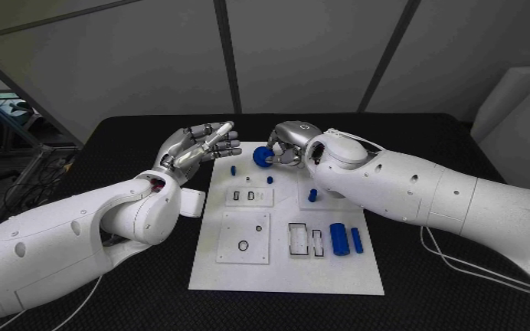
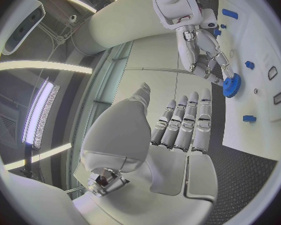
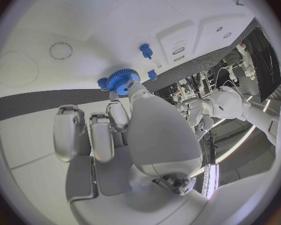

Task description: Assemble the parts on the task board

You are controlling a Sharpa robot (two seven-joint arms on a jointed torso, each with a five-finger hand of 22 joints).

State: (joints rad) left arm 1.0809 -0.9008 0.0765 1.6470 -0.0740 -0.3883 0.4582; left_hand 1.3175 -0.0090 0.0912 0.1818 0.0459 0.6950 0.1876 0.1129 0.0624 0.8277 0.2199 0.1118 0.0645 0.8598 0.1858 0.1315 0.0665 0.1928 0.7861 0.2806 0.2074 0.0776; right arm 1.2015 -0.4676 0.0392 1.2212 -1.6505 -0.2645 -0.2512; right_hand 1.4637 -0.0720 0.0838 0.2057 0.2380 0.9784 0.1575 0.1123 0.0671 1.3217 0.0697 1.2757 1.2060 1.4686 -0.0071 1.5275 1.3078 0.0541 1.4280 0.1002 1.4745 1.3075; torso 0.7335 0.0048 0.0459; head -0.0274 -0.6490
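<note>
A white task board (image 1: 287,270) lies in the middle of a black table (image 1: 442,128), with the robot's two white arms reaching in from either side. The right hand (image 1: 289,147) is at the far end of the board, and its fingers (image 3: 117,116) pinch a small blue gear (image 1: 263,157) by its toothed rim; the gear is held just above the board's far edge, near a blue peg (image 1: 234,169) that stands on the board. The left hand (image 1: 202,145) hovers beside the board's far left corner, holding nothing, its fingers (image 2: 189,122) straight and side by side with the thumb apart. Other blue parts are on the board: a small peg (image 1: 269,180) near the middle, another piece (image 1: 312,194) beside the right forearm, and two blue cylinders (image 1: 339,239) lying side by side near the right edge. Recessed outlines, a ring and slots mark the board's plates. The step in hand appears to be carrying the gear to its seat. The next move likely calls for turning the gear flat, lining its centre hole over a post or hole on the board, lowering it straight and then releasing; which seat is meant cannot be told from here. No brand, label or readable writing can be made out on the board, the parts or the arms.
</note>
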